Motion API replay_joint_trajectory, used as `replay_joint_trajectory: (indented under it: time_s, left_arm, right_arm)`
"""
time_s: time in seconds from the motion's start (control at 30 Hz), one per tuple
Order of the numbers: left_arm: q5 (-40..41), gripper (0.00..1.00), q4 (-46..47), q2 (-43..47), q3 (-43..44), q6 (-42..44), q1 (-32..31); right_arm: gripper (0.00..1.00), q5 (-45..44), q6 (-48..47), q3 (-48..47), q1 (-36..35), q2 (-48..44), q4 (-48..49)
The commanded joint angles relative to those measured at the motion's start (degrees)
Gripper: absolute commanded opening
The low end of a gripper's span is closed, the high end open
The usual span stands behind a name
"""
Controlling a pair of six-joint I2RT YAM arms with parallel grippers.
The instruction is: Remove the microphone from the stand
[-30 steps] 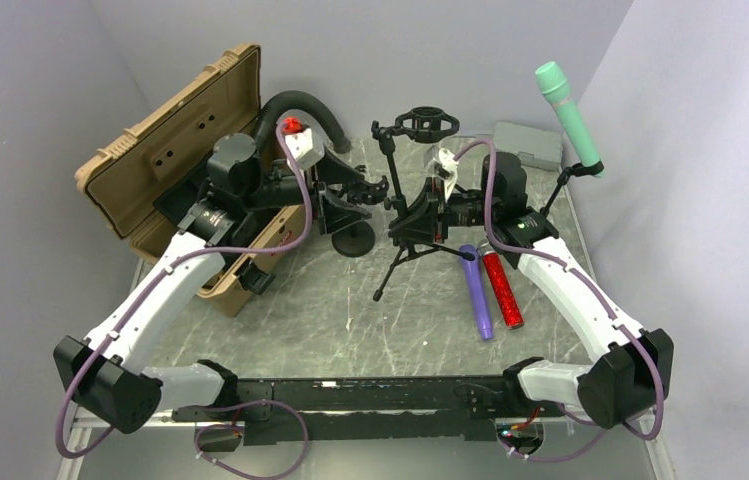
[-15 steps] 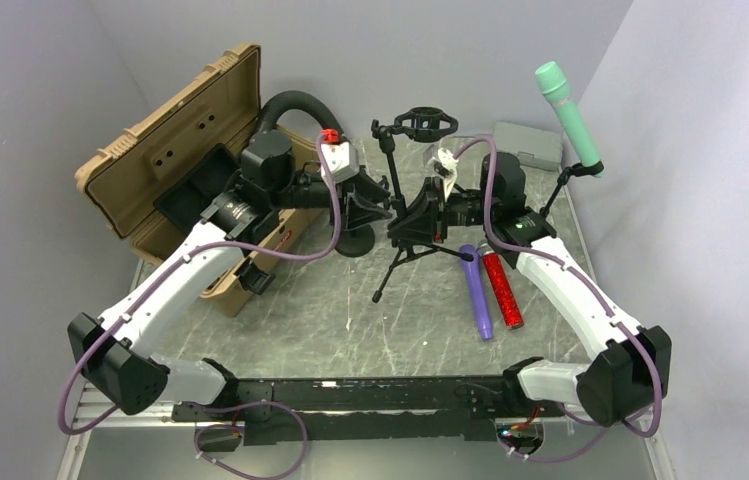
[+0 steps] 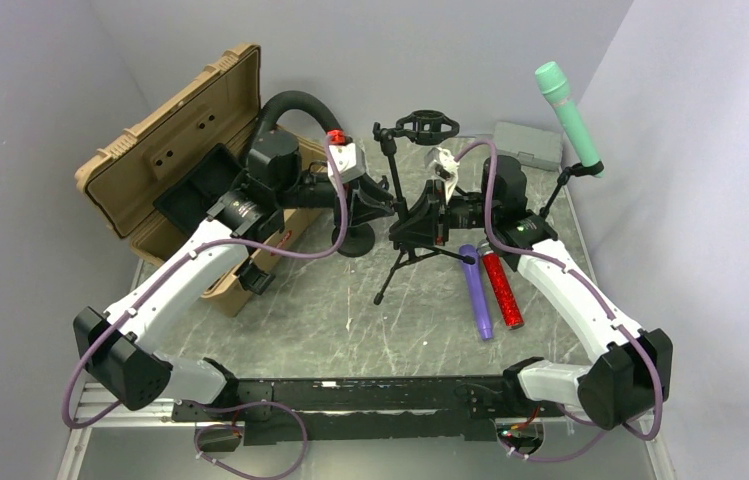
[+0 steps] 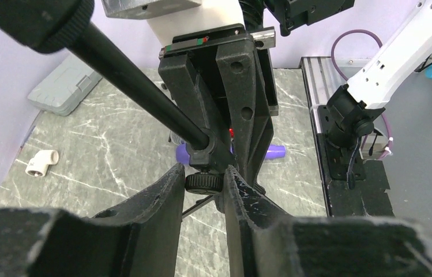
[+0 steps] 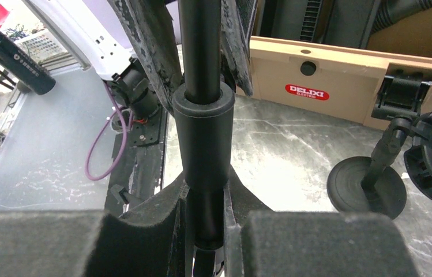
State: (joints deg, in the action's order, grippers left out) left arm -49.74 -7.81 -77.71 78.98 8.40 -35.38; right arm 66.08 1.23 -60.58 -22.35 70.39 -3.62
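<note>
A black tripod stand (image 3: 405, 255) is held up above mid-table, with a ring-shaped shock mount (image 3: 425, 125) on top. My right gripper (image 3: 420, 215) is shut on its upright pole (image 5: 202, 144). From the left, my left gripper (image 3: 385, 200) has its two fingers pressed against either side of the stand's knurled knob (image 4: 204, 182), just under the boom clamp. A teal microphone (image 3: 568, 115) sits tilted in the clip of a second thin stand (image 3: 555, 195) at the back right, away from both grippers.
A purple microphone (image 3: 477, 290) and a red glitter microphone (image 3: 502, 290) lie right of the tripod. An open tan case (image 3: 165, 150) fills the back left. A round-base stand (image 3: 355, 240) is beside the left gripper. A grey box (image 3: 530, 143) lies at the back.
My left arm has shifted a little right at the tripod stand, and its jaws have narrowed round the knob. The right arm has stayed still.
</note>
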Motion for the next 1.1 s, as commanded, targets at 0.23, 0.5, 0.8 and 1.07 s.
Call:
replay_joint_trajectory:
  time_s: [0.23,0.5,0.8,1.07]
  left_arm:
    - [-0.3,0.36,0.0,0.9,-0.8,1.5,-0.5]
    - [-3.3,0.0,2.1,0.6,-1.7,-3.9,0.1]
    - [-20.7,0.0,34.6,-4.7,-8.7,-49.5,3.5]
    - [-20.7,0.47,44.5,-6.6,-11.2,-58.3,7.2]
  right_arm:
    - [0.0,1.0,-2.2,-1.3,-0.3,-2.6,4.4]
    - [0.0,-1.4,-6.2,-1.7,-0.3,-3.2,0.9]
    - [0.0,-6.7,-15.5,-3.5,-0.3,-3.8,-5.1]
    - [0.0,-6.5,-14.7,-3.4,-0.3,-3.9,-5.0]
